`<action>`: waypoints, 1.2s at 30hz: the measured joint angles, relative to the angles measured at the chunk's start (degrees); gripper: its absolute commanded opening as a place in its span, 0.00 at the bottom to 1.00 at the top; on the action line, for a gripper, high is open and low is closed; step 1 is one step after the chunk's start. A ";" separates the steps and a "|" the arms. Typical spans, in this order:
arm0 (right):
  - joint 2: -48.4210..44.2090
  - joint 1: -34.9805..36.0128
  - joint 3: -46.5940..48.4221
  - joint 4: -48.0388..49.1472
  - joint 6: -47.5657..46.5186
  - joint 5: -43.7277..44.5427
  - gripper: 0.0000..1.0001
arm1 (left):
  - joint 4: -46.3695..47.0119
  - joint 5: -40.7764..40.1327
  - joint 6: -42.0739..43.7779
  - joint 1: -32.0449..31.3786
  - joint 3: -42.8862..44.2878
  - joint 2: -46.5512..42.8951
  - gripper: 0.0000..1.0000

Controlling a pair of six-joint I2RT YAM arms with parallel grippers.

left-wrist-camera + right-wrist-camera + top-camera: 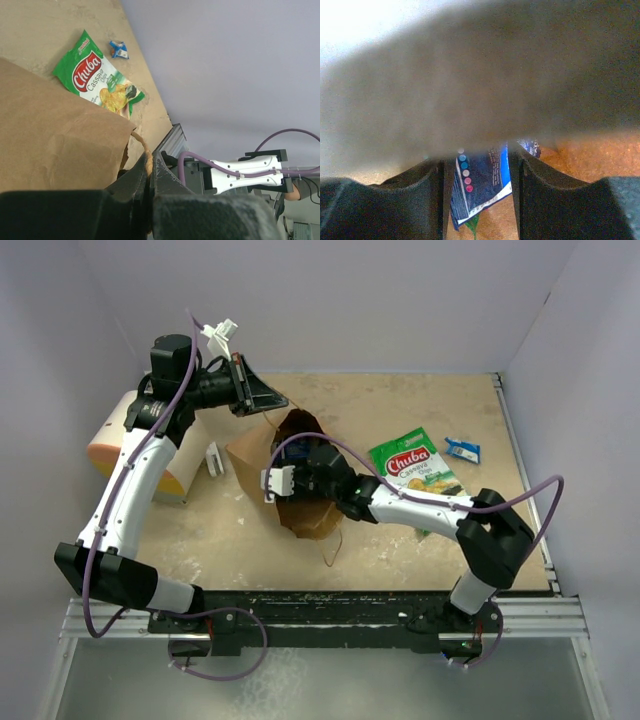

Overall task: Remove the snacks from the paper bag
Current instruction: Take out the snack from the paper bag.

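Green-white foil packet (415, 465) and small blue packet (462, 450) lie out on the tabletop (539, 584). Left jaws pinch shut on the twisted handle (143, 147) of the tall brown paper bag (50, 135). Right jaws, inside the bag, are open around a dark blue packet (480, 185). Judged part done.

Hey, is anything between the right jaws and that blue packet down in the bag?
Nothing visible. The blue packet sits between the right gripper's jaws, inside the paper bag.
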 measured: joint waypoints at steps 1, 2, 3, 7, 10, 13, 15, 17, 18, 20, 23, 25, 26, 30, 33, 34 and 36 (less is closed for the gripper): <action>0.24 -0.13 0.00 0.20 -0.02 0.07 0.50 | 0.02 0.00 0.00 0.00 0.00 0.00 0.00; 0.55 -0.35 0.00 0.28 -0.04 0.09 0.51 | 0.00 0.00 0.00 0.00 0.00 0.00 0.00; 0.85 -0.55 0.00 0.26 -0.04 0.04 0.52 | 0.00 0.02 0.00 0.00 0.00 0.00 0.00; 1.95 -1.64 -0.07 0.26 0.02 -0.68 0.53 | -0.17 0.15 0.11 0.00 0.07 0.00 0.00; 2.16 -2.58 -0.11 0.37 0.37 -1.57 0.56 | -0.37 0.17 0.17 0.00 0.11 0.00 0.00; 2.16 -3.26 -0.15 0.70 0.57 -2.29 0.60 | -0.37 0.17 0.20 0.00 0.13 0.00 0.00; 2.14 -3.50 -0.15 0.72 0.57 -3.45 0.64 | -0.44 0.17 0.20 0.00 0.24 0.02 0.00; 2.14 -3.69 -0.17 0.70 0.63 -4.94 0.66 | -0.63 0.17 0.46 0.00 0.44 0.02 0.00; 2.05 -3.72 -0.31 0.74 0.66 -5.95 0.67 | -0.74 0.17 0.59 0.00 0.57 0.02 0.00; 1.86 -3.74 -0.79 0.85 0.85 -6.88 0.67 | -0.98 0.17 0.90 0.00 0.70 0.02 0.00; 1.84 -3.72 -1.22 0.79 0.90 -7.61 0.67 | -1.27 0.17 1.05 0.00 0.70 0.02 0.00; 1.81 -3.80 -1.22 1.11 1.03 -7.50 0.67 | -1.29 0.17 1.05 0.00 0.70 0.02 0.00; 1.81 -3.80 -1.22 1.36 1.07 -7.39 0.66 | -1.29 0.17 1.05 0.00 0.70 0.02 0.00; 1.84 -4.15 -1.22 2.89 1.92 -6.78 0.60 | -1.29 0.17 1.05 0.00 0.70 0.02 0.00; 1.90 -4.48 -1.22 4.15 2.73 -5.60 0.58 | -1.29 0.15 1.05 0.00 0.70 0.02 0.00; 1.95 -4.57 -1.20 4.68 2.99 -5.31 0.57 | -1.29 0.15 1.05 0.00 0.70 0.02 0.00; 2.05 -4.83 -1.11 5.62 3.41 -4.59 0.57 | -1.29 0.15 1.05 0.00 0.70 0.02 0.00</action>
